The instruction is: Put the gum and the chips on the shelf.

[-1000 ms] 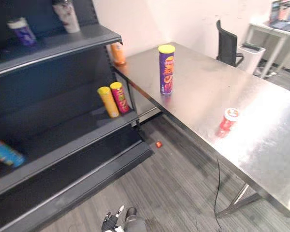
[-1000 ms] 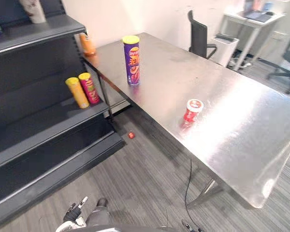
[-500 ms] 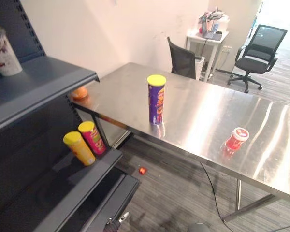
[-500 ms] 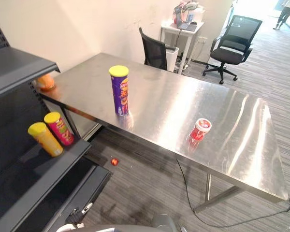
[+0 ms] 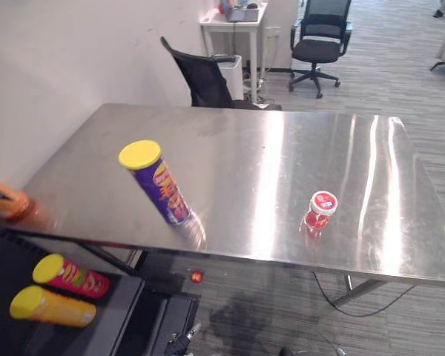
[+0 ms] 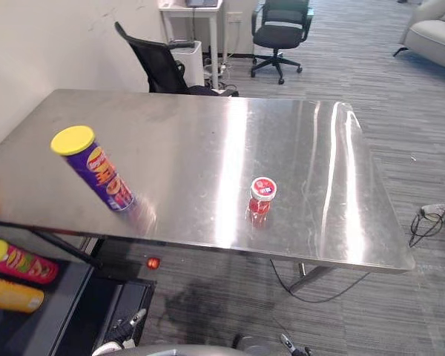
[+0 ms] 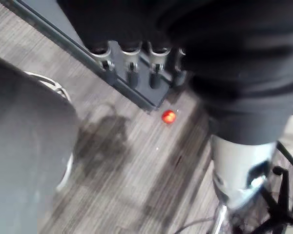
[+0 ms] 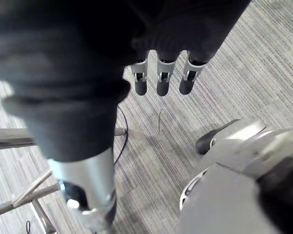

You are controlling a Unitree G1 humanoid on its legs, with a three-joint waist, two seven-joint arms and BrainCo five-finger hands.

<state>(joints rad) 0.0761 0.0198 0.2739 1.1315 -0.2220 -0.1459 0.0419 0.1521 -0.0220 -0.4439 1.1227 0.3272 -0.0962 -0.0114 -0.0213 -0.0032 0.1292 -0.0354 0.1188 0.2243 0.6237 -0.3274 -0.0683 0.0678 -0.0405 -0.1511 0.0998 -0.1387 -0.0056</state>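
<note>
A purple chips can (image 5: pixel 158 185) with a yellow lid stands on the steel table (image 5: pixel 237 159), towards its left front. The small red gum jar (image 5: pixel 320 210) with a white lid sits further right, near the front edge. My left hand (image 7: pixel 131 66) hangs low over the floor beside the shelf's base, fingers straight and holding nothing; its fingertips (image 6: pixel 126 330) peek in at the bottom of the right eye view. My right hand (image 8: pixel 160 78) also hangs open over the carpet, holding nothing.
The dark shelf (image 5: pixel 119 319) is at the lower left, holding a yellow can (image 5: pixel 52 306) and a red can (image 5: pixel 70 276). A small red thing (image 5: pixel 197 277) lies on the floor under the table. A black chair (image 5: pixel 200 74) stands behind the table.
The whole picture has swung to the right: the camera moved, so the shelf now sits at the left edge and the table is central. The can and the jar have not moved.
</note>
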